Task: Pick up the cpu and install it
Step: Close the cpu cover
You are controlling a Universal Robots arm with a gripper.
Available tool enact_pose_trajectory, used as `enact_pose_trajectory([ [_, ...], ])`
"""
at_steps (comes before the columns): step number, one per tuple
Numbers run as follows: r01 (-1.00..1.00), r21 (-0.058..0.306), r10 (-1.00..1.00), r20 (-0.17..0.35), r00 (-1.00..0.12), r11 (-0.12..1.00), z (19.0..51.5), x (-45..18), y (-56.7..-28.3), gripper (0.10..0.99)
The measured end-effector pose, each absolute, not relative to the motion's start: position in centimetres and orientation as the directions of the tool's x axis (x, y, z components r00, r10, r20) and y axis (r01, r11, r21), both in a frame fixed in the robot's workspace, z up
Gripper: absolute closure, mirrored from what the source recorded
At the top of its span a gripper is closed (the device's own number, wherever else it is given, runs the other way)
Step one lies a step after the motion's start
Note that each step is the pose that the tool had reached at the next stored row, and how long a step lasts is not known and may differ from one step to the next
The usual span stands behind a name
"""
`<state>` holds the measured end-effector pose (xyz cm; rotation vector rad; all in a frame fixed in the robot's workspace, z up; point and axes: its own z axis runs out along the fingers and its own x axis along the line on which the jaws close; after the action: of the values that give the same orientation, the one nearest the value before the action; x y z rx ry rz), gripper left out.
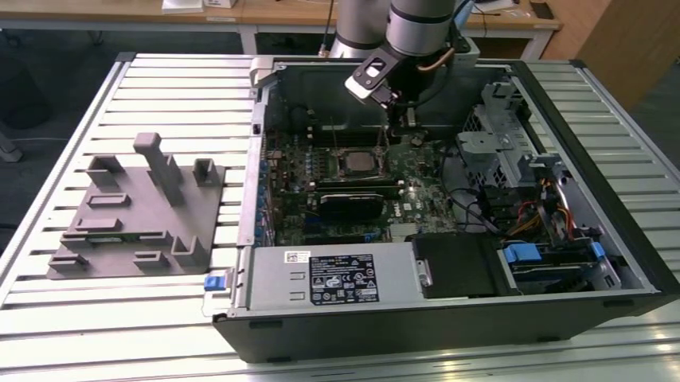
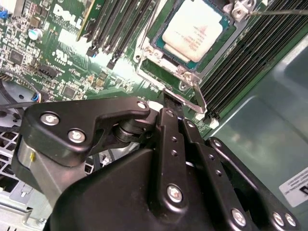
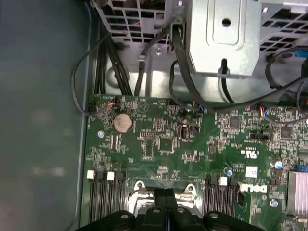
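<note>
Tool [image 2: 169, 100], pinched closed, points down beside the socketed cpu [image 2: 192, 30].

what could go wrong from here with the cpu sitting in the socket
1. The cpu lies in the socket while the lever looks raised, so it is probably unclamped and a nudge might shift it.
2. The gripper sits shut right at the socket's edge, beside the metal tab. A sideways move could snag that tab or scrape the memory slots.
</note>
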<state>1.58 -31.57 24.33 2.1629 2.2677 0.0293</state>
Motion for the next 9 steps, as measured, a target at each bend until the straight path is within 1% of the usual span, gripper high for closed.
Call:
enact_pose_trajectory([
  [9, 0.999, 0.019, 0.999, 0.007, -0.047, 0.047, 24.0, 0.3, -31.6, 0.98],
])
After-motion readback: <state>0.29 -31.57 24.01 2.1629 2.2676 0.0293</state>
